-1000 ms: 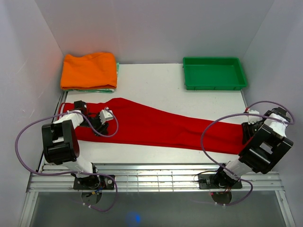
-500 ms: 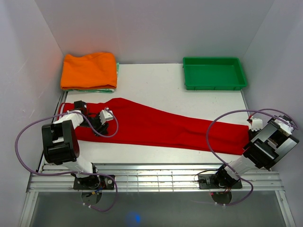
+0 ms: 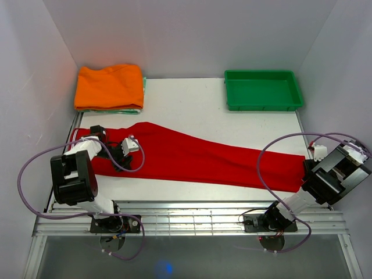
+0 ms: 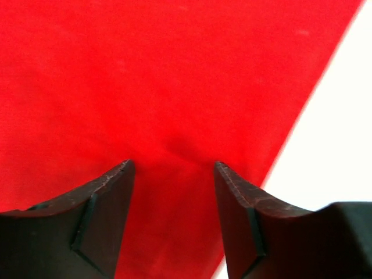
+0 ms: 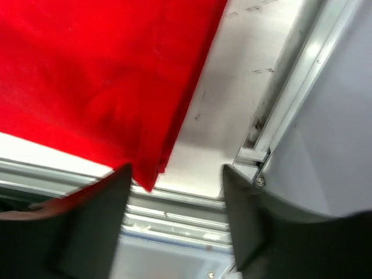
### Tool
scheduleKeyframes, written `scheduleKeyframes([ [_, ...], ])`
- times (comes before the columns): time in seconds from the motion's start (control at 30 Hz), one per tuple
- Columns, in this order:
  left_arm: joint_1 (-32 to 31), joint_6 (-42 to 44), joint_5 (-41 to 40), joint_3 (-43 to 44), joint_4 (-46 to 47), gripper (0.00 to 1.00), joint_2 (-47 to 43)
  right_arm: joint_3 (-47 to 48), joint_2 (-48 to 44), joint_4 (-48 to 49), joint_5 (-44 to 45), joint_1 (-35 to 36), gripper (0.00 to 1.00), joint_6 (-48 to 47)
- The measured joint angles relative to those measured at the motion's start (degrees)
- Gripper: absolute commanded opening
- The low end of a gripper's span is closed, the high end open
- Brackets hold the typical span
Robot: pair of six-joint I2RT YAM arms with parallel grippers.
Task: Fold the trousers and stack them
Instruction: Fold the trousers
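A green tray [image 3: 264, 90] sits at the far right corner of the white tabletop [image 3: 192, 104]; a ribbed metal rail [image 3: 192, 220] runs along the tabletop's near edge.

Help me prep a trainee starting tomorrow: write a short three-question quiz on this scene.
1. True or false: the left gripper is shut on the red trousers.
2. What sits at the table's far-left corner? A green tray; B orange folded garment; C red trousers.
3. Which gripper is at the trousers' narrow end?
Key: 1 false, it is open; 2 B; 3 the right gripper.
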Motion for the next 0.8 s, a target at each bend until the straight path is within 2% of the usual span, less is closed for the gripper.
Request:
scheduleKeyframes([
  [0.17,0.2,0.3,0.9,1.6,-9.8,0.71,-4.6,7.0,-1.3,-5.0,-3.4,4.0,0.74,-0.6],
  [0.33,-0.5,-6.1,7.0,11.2,-12.7,0.73,-8.6,14.8,-6.3,-5.7,-13.5,20.1,0.73,5.3],
  [0.47,-2.4,-16.0,9.8,14.1,-5.7,0.73,-9.8,20.2,-6.1,-1.4,-24.2,36.0,0.73,16.0],
  [0.57,-5.7,-24.8,9.4,13.9,2.2,0.72,-7.0,23.1,-3.1,5.3,-30.5,45.1,0.73,25.1],
  [0.7,-8.0,-35.9,6.3,14.5,13.2,0.73,2.3,28.5,4.9,12.3,-34.4,54.2,0.70,33.7],
  [0.8,-7.7,-41.8,3.9,19.2,16.5,0.72,11.1,34.6,12.9,15.4,-36.5,59.3,0.69,37.1],
])
